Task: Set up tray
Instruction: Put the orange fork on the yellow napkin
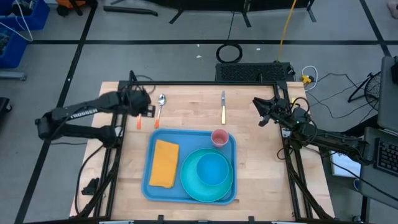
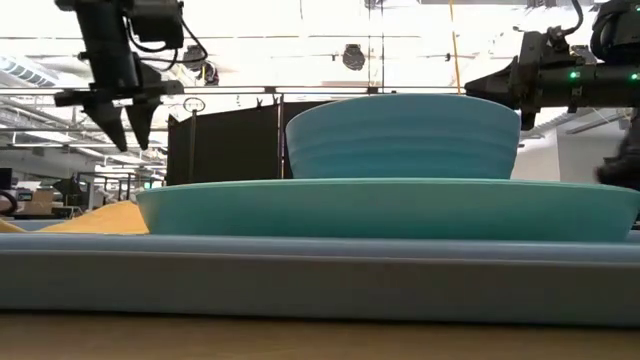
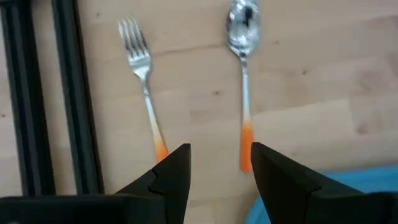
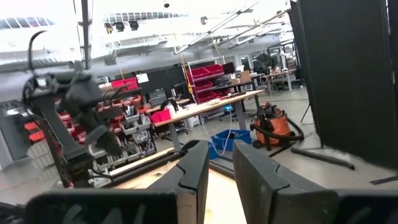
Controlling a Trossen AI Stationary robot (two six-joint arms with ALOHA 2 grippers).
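The blue tray (image 1: 186,139) lies at the table's middle. It holds an orange cloth (image 1: 164,163), a turquoise plate (image 1: 193,186) with a bowl (image 1: 212,169) on it, and a pink cup (image 1: 219,137). Beyond its far left corner a fork (image 3: 142,81) and a spoon (image 3: 244,74), both orange-handled, lie flat on the wood. My left gripper (image 3: 219,163) hangs open above their handle ends, pointing steeply down, with nothing between its fingers. My right gripper (image 4: 221,158) waits raised at the far right, its fingers a narrow gap apart and empty.
A yellow-handled knife (image 1: 223,107) lies on the wood beyond the tray's far edge. Black frame rails (image 3: 74,93) run along the table's left edge beside the fork. Bare wood shows between the cutlery and the tray.
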